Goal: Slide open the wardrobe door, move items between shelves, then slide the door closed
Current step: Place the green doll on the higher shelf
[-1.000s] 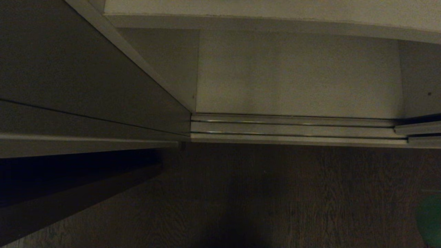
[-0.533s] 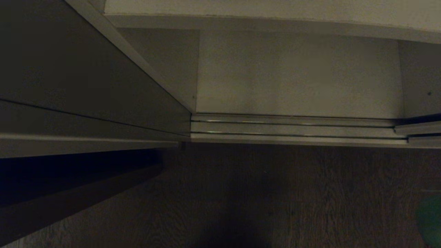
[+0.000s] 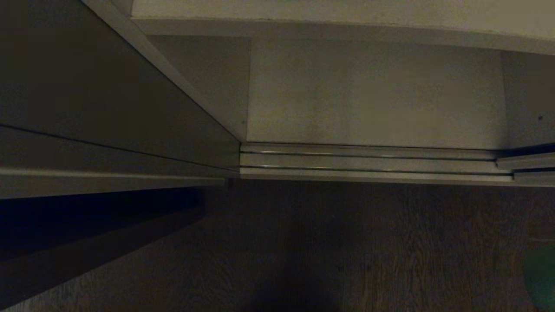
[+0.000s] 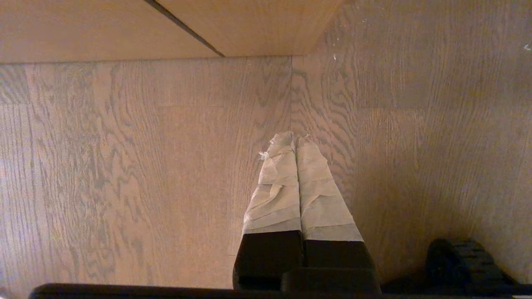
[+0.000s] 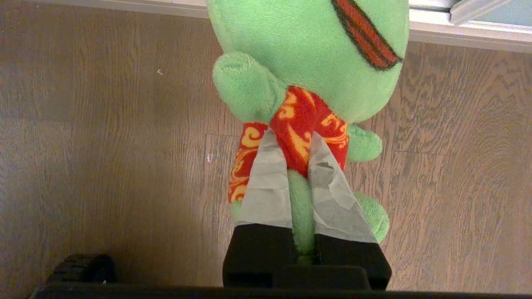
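In the right wrist view my right gripper (image 5: pixel 293 139) is shut on the green frog (image 5: pixel 307 50), its taped fingers pinching the red patterned trim and a green limb, above the wooden floor. A green blur at the lower right edge of the head view is that frog (image 3: pixel 542 277). My left gripper (image 4: pixel 294 135) is shut and empty, hanging over the floor. The sliding wardrobe door (image 3: pixel 86 86) stands slid to the right with its light frame edge (image 3: pixel 164 65) showing. The opening beside it shows the off-white bottom shelf (image 3: pixel 377 91) bare, with another shelf's front edge (image 3: pixel 347 26) above it.
Metal sliding tracks (image 3: pixel 368 160) run along the wardrobe's foot, with a second door's frame end (image 3: pixel 527 162) at the right. Dark wooden floor (image 3: pixel 347 242) lies in front. Brown wooden panels (image 4: pixel 124 29) show in the left wrist view, and a wheel (image 4: pixel 461 261) near the floor.
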